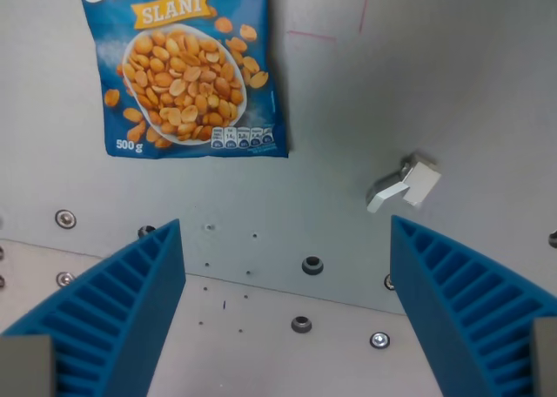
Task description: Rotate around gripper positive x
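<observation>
My gripper (287, 240) is open and empty, its two blue ribbed fingers (122, 306) standing wide apart at the bottom corners of the wrist view, above a grey metal table (452, 84). A blue bag of salted peanuts (187, 66) lies flat on the table at the upper left, beyond the fingertips and apart from them. A small white plastic piece (405, 184) lies on the table at the wrist view's right, just beyond the right finger.
Several screws and bolt heads (312, 265) sit in the table surface between the fingers. A seam between two plates runs across the lower part of the view. Thin red lines (348, 27) are marked on the table at the top.
</observation>
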`<action>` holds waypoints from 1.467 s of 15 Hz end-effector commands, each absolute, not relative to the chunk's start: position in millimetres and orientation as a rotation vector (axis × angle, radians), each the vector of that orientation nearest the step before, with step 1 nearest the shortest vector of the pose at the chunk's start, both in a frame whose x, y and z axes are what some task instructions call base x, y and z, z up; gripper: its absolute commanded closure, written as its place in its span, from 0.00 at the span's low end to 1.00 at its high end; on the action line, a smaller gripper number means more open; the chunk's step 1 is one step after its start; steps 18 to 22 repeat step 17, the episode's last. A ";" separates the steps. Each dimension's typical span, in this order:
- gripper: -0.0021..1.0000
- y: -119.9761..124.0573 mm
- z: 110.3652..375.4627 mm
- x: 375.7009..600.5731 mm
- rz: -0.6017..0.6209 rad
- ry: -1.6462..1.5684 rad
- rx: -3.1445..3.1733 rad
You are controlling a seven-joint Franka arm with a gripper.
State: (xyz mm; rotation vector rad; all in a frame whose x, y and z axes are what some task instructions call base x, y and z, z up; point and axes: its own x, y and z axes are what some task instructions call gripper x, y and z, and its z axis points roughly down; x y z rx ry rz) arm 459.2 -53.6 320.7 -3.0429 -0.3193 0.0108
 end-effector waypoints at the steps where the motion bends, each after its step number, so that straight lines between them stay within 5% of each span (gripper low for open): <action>1: 0.00 -59.9 325.0 461.3 0.054 -0.322 -2.829; 22: 0.00 -59.9 325.0 461.3 0.083 -0.298 -2.618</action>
